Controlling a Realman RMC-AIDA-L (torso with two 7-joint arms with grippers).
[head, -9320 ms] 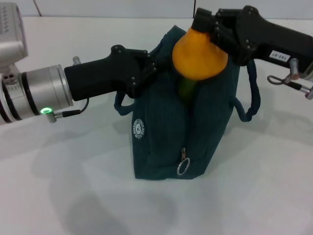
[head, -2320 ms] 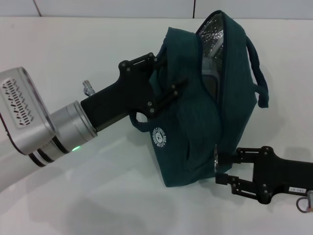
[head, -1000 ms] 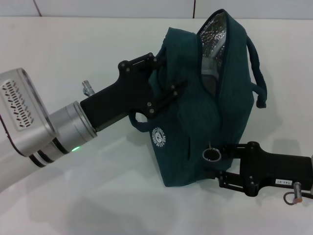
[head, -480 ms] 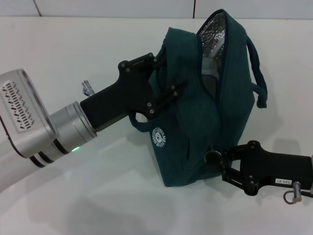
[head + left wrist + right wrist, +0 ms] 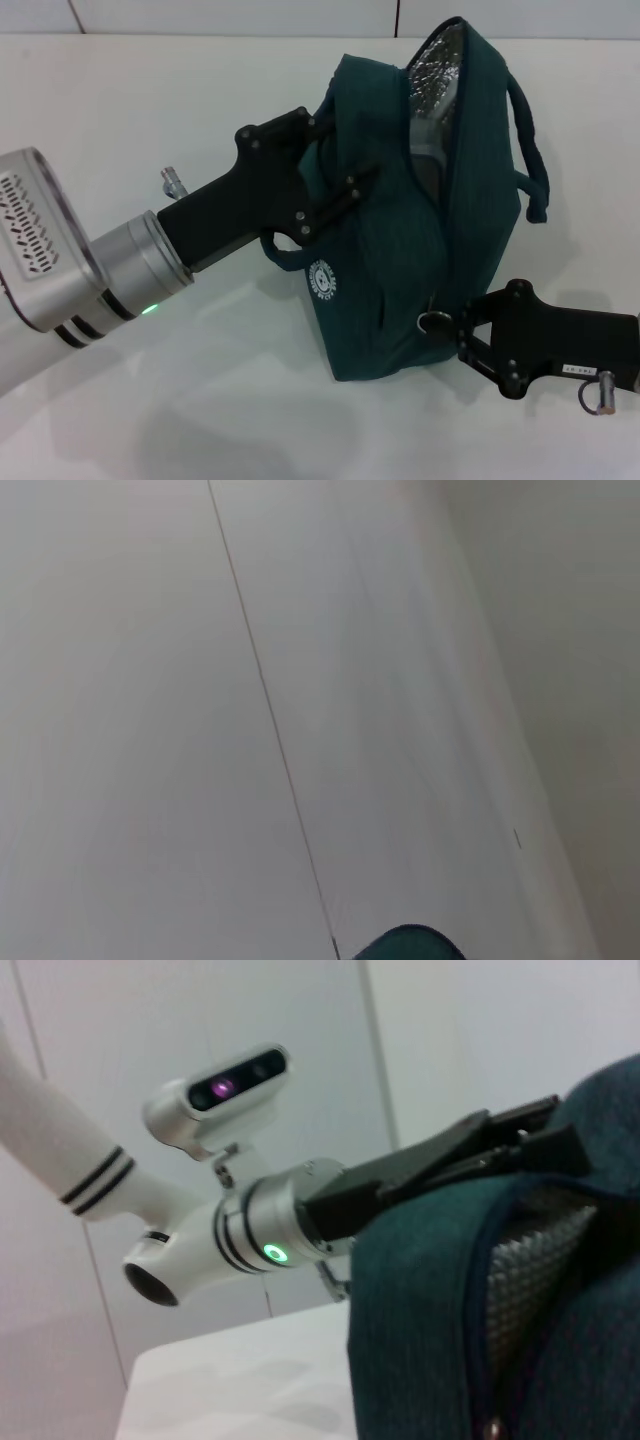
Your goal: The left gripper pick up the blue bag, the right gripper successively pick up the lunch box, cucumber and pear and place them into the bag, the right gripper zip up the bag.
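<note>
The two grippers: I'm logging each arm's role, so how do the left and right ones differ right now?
The left gripper sits high on the blue bag, open at fabric near a handle; the right gripper sits low, at the zipper's ring pull. The left comes in from the bag's left side, the right from its lower right. The left shows a silver wrist with a green light; the right does not. Both are black and touch the bag.

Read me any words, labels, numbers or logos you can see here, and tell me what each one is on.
Round white logo on the side of the blue bag: lettering runs around its ring, too small to read.
Small white label on the body of the right tool, which is at the bag's zipper ring pull: dark characters, too blurred to read.
Left tool, at the bag: no text visible.
Nothing else carries writing.
</note>
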